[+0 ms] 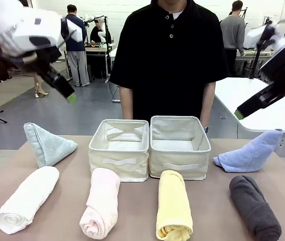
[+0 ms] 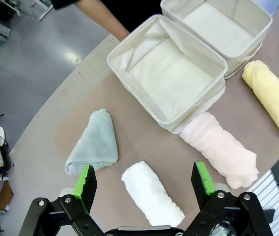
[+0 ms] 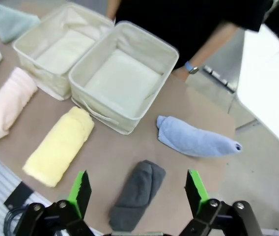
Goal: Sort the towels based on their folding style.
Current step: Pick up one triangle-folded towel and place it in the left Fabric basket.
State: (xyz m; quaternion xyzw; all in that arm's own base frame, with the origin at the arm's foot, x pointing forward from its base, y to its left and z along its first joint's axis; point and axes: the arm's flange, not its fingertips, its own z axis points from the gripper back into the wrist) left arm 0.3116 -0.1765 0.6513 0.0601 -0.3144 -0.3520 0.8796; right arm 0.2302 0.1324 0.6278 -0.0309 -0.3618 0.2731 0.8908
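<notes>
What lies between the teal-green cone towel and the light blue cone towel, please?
The left cream bin and the right cream bin, both empty, stand between the teal-green towel and the light blue towel in the front view.

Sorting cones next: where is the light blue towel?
Front view: the light blue towel lies on the right, beside the right bin, beyond the dark grey towel.

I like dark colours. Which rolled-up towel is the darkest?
The dark grey towel at the front row's right end; the white towel, pink towel and yellow towel are all pale.
</notes>
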